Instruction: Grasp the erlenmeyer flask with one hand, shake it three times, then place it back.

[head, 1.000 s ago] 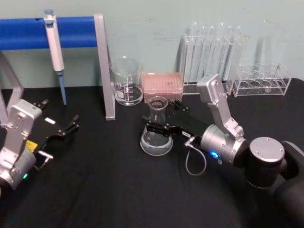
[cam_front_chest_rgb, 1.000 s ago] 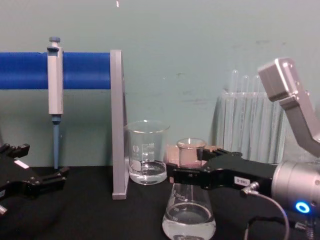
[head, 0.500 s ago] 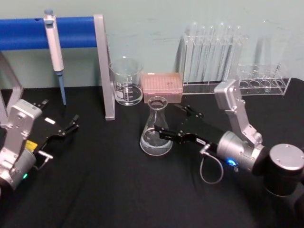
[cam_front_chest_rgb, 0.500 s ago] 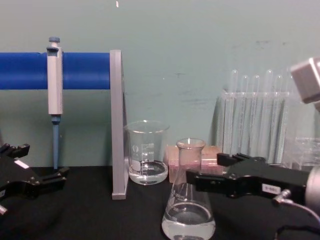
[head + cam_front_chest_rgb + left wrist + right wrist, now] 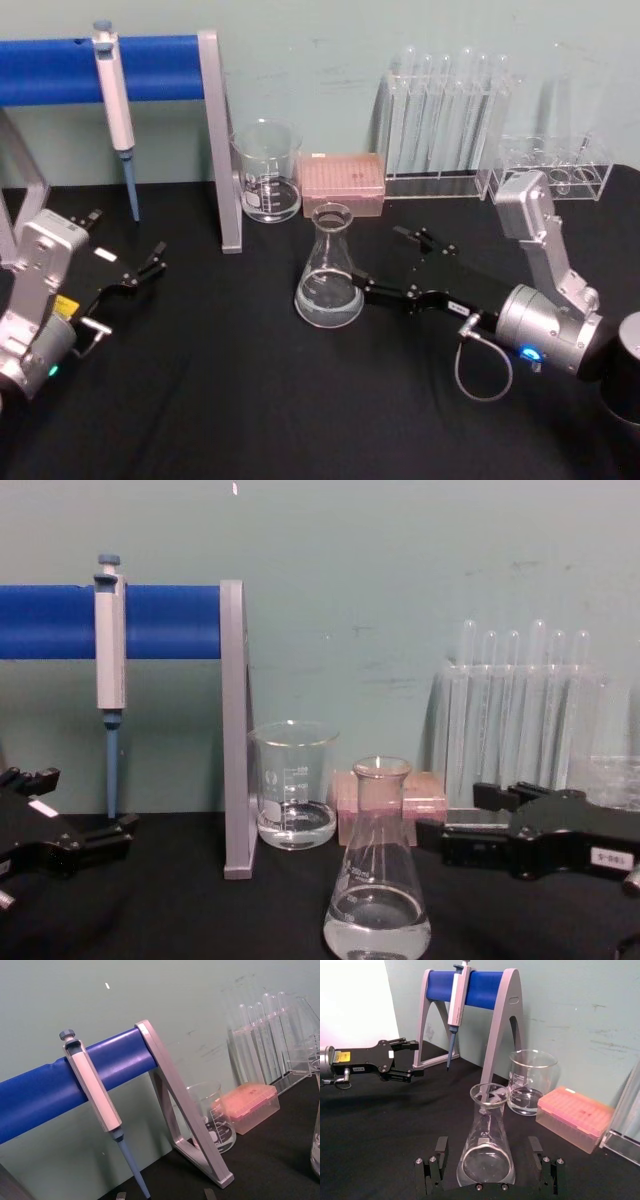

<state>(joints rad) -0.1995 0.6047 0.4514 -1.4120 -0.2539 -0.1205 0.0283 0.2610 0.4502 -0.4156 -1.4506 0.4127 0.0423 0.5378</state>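
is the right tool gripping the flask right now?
No: in the head view the right tool sits open beside the erlenmeyer flask, which stands free on the black table.

Lab glassware and a pipette stand along the back of a black table.

A grey-legged stand with a blue crossbar [image 5: 100,65] fills the upper left of the head view, and a grey pipette with a blue tip [image 5: 115,105] hangs upright from the bar. Just right of the stand's leg sits a clear glass beaker [image 5: 267,170] with a little clear liquid at the bottom. Beside it lies a pink pipette tip box [image 5: 343,182]. At upper right a clear rack holds a row of upright test tubes [image 5: 445,115], with a second, lower clear rack [image 5: 555,165] at its right. The black tabletop [image 5: 230,400] spans the lower frame before a pale green wall [image 5: 330,40].
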